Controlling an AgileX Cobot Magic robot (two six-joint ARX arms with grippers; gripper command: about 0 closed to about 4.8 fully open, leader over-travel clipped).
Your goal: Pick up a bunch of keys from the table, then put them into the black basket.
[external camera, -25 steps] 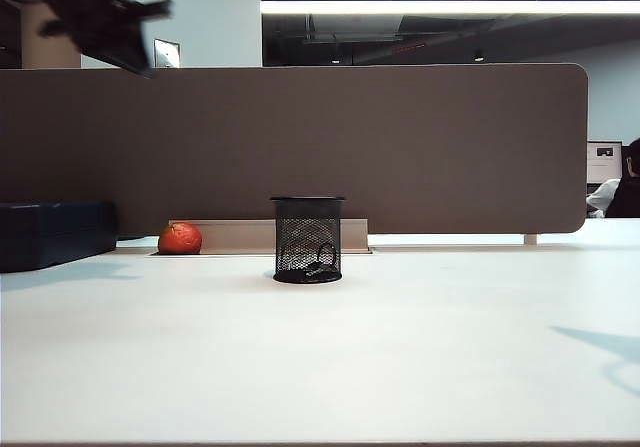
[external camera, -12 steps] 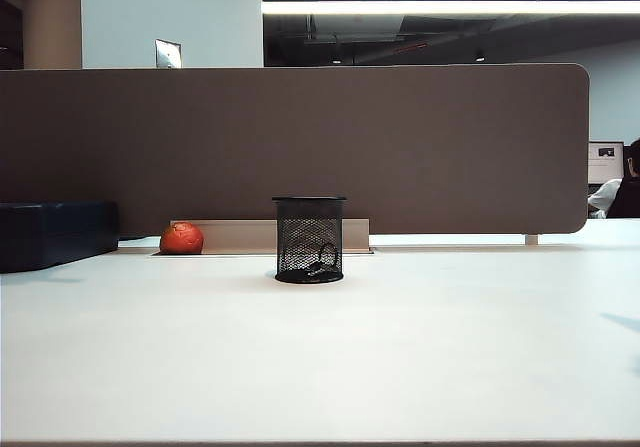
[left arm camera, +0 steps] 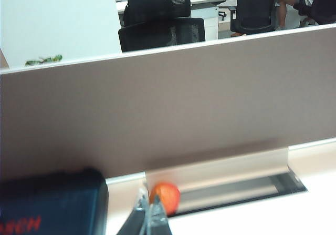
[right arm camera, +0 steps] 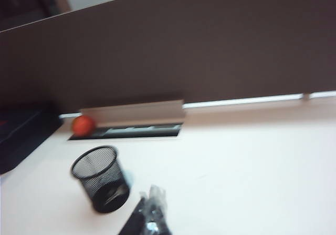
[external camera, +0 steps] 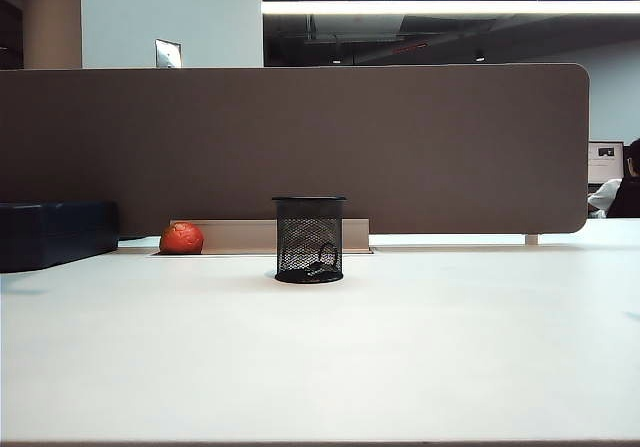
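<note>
I see the bunch of keys (external camera: pixel 320 263) lying at the bottom of the black basket (external camera: pixel 309 239), so I judge the drop done; left fingers (left arm camera: pixel 149 219) are pressed together above the orange ball (left arm camera: pixel 167 197), right fingers (right arm camera: pixel 152 211) together beside the basket, both empty; the white bench (external camera: pixel 400 357) meets a brown partition (external camera: pixel 400 147).

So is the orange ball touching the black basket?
Apart. The exterior view shows bare table between the orange ball and the black basket.
</note>
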